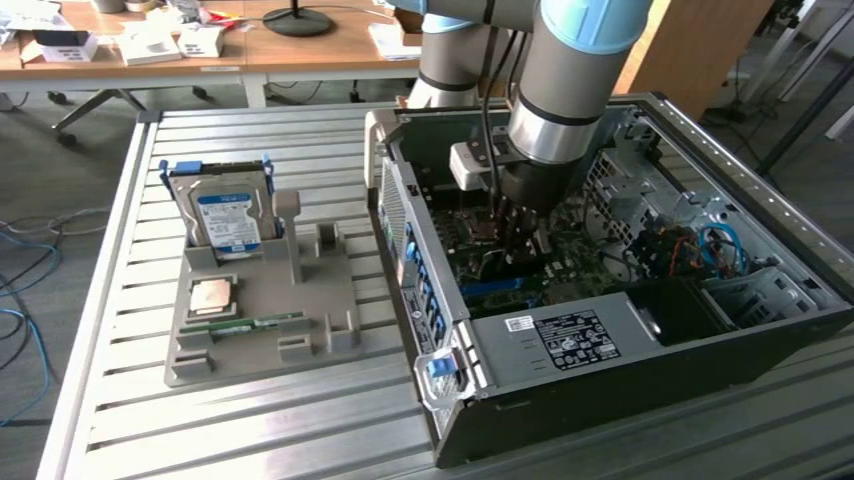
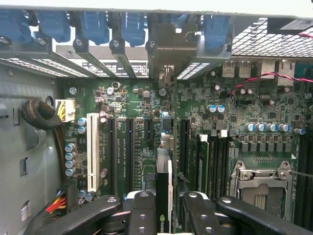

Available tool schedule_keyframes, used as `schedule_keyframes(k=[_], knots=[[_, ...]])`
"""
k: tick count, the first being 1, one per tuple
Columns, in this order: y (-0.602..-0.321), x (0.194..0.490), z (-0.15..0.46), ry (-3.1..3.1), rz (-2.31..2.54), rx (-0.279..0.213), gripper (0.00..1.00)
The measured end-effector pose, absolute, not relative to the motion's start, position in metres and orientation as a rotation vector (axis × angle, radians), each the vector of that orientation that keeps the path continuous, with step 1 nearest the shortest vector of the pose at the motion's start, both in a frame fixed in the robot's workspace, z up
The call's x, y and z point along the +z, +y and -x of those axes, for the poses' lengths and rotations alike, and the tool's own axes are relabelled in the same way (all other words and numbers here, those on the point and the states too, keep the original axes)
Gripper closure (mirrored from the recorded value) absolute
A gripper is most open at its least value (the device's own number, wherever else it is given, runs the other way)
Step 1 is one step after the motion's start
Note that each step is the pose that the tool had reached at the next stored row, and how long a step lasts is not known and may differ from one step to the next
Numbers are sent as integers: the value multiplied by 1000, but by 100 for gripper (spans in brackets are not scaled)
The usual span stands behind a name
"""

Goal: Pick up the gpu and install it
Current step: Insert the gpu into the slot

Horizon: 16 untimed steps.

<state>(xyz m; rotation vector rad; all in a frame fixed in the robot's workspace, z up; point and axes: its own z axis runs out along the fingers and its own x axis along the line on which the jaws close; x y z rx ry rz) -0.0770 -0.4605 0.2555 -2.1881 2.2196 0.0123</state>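
Note:
My gripper (image 2: 164,203) is shut on the gpu (image 2: 164,171), a thin dark card seen edge-on between the two black fingers (image 2: 142,210). The card stands upright over the green motherboard (image 2: 132,103), next to the long black expansion slots (image 2: 129,147). Its metal bracket (image 2: 172,49) reaches the blue-clipped rear slot covers. I cannot tell whether the card's edge touches a slot. In the exterior view the arm reaches down into the open computer case (image 1: 747,330), and the gripper (image 1: 518,225) is low over the board.
A grey parts holder (image 1: 320,340) lies on the slatted table at the exterior view's left. It carries a blue-labelled hard drive (image 1: 227,215), a processor (image 1: 214,295) and a green memory stick (image 1: 247,323). Cables (image 1: 694,250), a white slot (image 2: 93,152) and the processor socket (image 2: 261,186) surround the card.

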Motion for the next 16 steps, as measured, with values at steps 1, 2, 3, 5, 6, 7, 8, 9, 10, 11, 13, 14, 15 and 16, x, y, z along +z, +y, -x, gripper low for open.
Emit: schedule_keyframes(k=[1,2,3,5,6,7,8,9,10,11,13,14,15,16], knots=[[-461,256,77,2220,2188,12,74],[-461,256,77,2220,2187,12,74],[-461,256,77,2221,2186,12,74],[-461,255,77,2227,2180,12,74],[-461,255,77,2230,2177,12,74],[-461,255,77,2233,2175,12,74],[-461,255,77,2233,2175,12,74],[-461,255,77,2233,2175,12,74],[-461,255,77,2232,2175,12,74],[-461,255,77,2233,2175,12,74],[-461,255,77,2233,2175,12,74],[-461,255,77,2233,2175,12,74],[-461,255,77,2233,2175,12,74],[-461,255,77,2233,2175,12,74]])
